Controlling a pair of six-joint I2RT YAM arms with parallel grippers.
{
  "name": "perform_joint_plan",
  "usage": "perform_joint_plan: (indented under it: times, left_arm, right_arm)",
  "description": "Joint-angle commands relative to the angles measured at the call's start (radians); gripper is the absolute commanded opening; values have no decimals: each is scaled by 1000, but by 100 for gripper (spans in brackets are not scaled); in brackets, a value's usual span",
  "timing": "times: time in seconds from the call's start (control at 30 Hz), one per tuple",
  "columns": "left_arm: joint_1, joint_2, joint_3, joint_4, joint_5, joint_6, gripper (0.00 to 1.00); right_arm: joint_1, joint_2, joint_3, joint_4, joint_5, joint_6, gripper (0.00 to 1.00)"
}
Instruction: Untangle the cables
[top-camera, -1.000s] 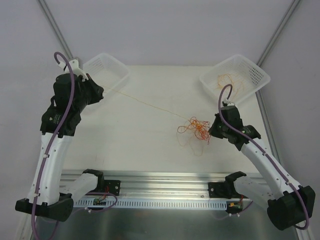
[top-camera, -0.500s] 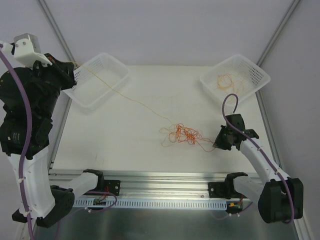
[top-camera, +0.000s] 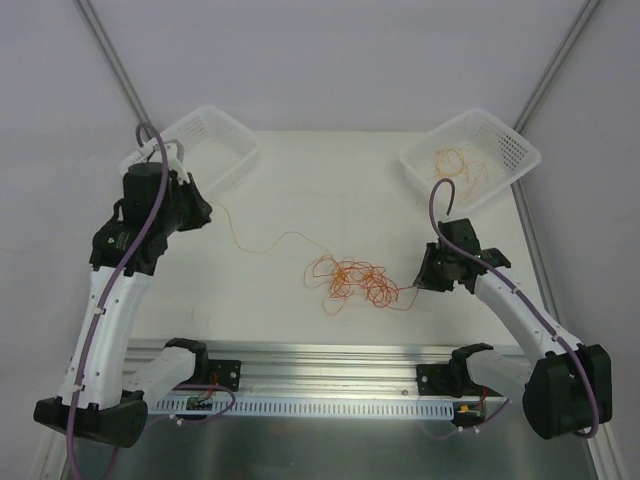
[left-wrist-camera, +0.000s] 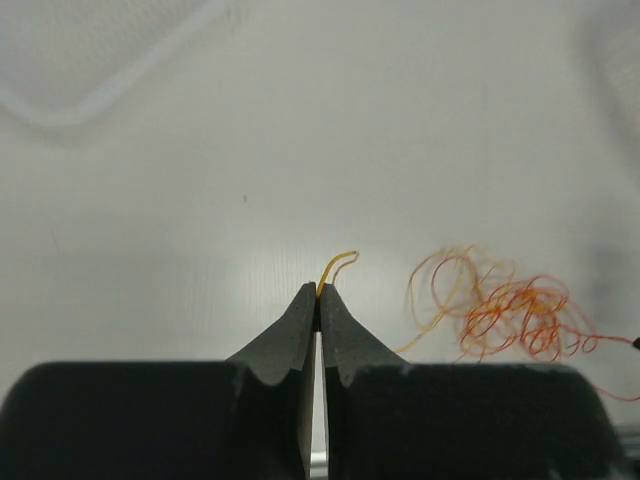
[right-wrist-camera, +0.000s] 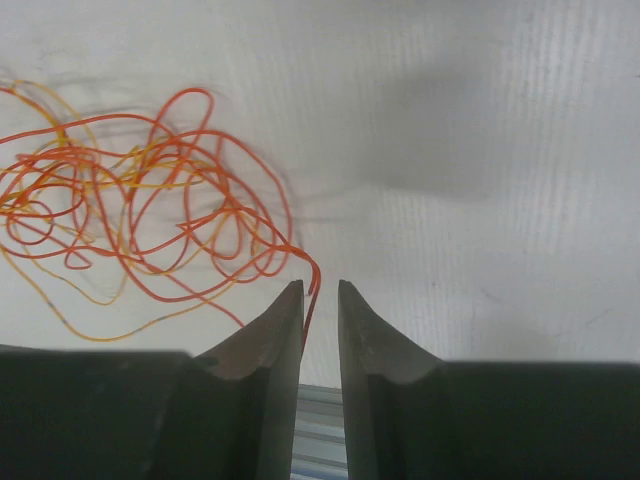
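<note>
Apparently a few wires (top-camera: 452, 160) are already lying in the basket (top-camera: 515, 148) at the desk's (top-camera: 300, 170) far right corner, but the cables (top-camera: 355, 280) are sitting knotted toward its near edge, the left gripper (left-wrist-camera: 318, 292) pinching a yellow end (left-wrist-camera: 335, 262), the right gripper (right-wrist-camera: 319, 290) standing slightly parted around a red strand (right-wrist-camera: 308, 300).

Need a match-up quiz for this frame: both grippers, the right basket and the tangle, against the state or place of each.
1 left gripper
2 right gripper
3 right basket
4 tangle

A jaws slightly apart, red cable between them
B holds loose orange-yellow cables
C shut on a yellow cable
D lying on the table

Pairs: 1-C, 2-A, 3-B, 4-D
</note>
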Motion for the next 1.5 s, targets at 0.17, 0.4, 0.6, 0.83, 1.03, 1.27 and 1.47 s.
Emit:
perform_joint_plan:
  times: [0.17,0.4,0.6,0.83,1.03,1.27,1.47]
  left_arm:
    - [7,-69,-426,27,27,-52,18]
    - [7,-83,-491,41,114,50,82]
    - [-79,-37,-442,123,398,202,87]
    - [-375,209,-322,220,333,355,88]
    - [-427,427,-225,254,352,533,86]
    - [-449,651,-124,283,407,624,81]
    - [-466,777,-78,294,487,658,71]
  right_arm:
    - [221,49,146,-68,131,-54,53]
    - [314,37,232,-111,210,-69,78]
    - [351,37,234,-66,139,-100,83]
    - [409,69,226,-13,110,-47,87]
    - [437,54,205,7,111,-10,89]
    - [437,19,159,35,119,41,89]
    - [437,3,137,60,119,87,89]
